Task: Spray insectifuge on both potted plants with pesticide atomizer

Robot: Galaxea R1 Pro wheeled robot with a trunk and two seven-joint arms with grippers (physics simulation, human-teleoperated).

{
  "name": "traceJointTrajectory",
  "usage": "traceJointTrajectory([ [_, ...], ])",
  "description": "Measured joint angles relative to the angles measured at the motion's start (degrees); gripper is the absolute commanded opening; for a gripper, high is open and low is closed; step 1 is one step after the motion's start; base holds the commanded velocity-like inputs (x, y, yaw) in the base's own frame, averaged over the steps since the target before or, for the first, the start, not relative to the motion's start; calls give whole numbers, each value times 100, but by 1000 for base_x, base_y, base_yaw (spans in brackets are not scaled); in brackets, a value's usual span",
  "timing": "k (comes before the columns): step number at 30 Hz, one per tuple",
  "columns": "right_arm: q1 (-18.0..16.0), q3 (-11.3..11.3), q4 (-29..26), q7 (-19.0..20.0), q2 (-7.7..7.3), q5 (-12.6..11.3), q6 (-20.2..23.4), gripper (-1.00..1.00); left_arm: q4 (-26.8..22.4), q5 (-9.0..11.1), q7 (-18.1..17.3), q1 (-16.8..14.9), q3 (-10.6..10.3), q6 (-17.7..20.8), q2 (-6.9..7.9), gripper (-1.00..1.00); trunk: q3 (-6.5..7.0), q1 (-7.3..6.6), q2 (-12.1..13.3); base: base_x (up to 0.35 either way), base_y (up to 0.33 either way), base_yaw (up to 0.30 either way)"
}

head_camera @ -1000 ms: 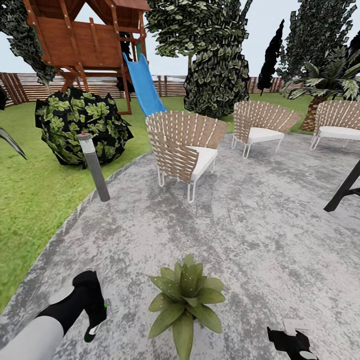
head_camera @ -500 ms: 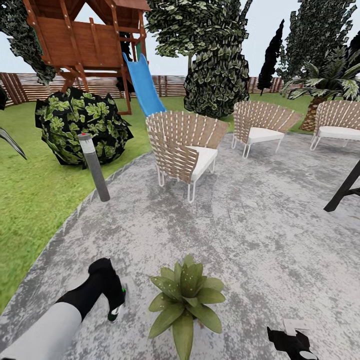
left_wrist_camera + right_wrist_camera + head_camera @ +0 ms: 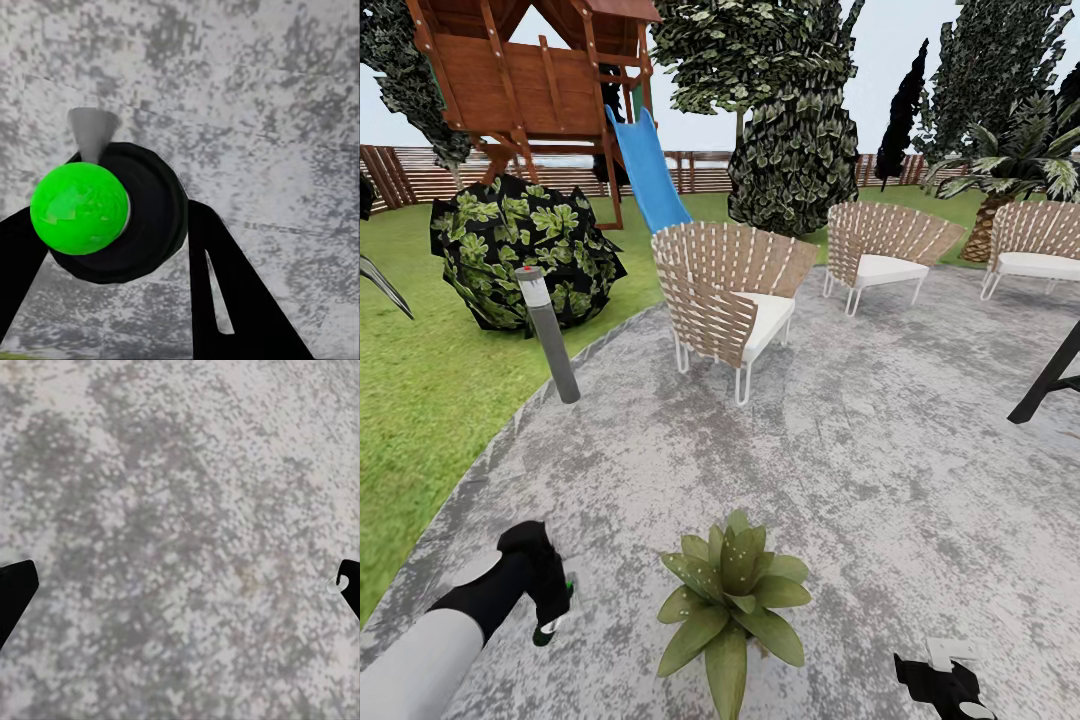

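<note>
Pesticide atomizer [image 3: 112, 214] — round black body, glossy green cap — clamped in left gripper [image 3: 548, 598], near-left of spiky potted plant [image 3: 730, 595] on mottled grey patio [image 3: 880, 470]. Right gripper [image 3: 180, 592] jaws spread wide, nothing held.

Far left, you have a brown wooden play tower [image 3: 530, 70] with a blue slide [image 3: 648, 170], and a round leafy bush [image 3: 520, 250] below it. A grey bollard light [image 3: 548, 335] stands at the grass edge. Three woven wicker chairs [image 3: 725, 295] with white cushions sit right of it.
</note>
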Motion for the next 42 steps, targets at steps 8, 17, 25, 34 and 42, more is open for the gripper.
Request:
traceJointTrajectory([
  [8, -1, -1, 2, 3, 1, 1, 0, 100, 17, 81, 31, 30, 2, -160, -183, -100, 0, 0, 0, 0, 0, 63],
  [17, 0, 0, 8, 2, 0, 0, 0, 100, 560, 134, 573, 251, 33, -176, -270, -100, 0, 0, 0, 0, 0, 122],
  [25, 0, 1, 9, 1, 0, 0, 0, 100, 775, 680, 874, 265, 96, -165, -264, -100, 0, 0, 0, 0, 0, 2],
  [34, -2, 4, 12, 0, 9, 2, -3, 100, 808, 738, 874, 267, 344, -159, -268, -100, 0, 0, 0, 0, -144, 174],
  [42, -1, 1, 10, -1, 8, 1, -3, 100, 821, 753, 874, 266, 348, -152, -275, -100, 0, 0, 0, 0, -271, 79],
])
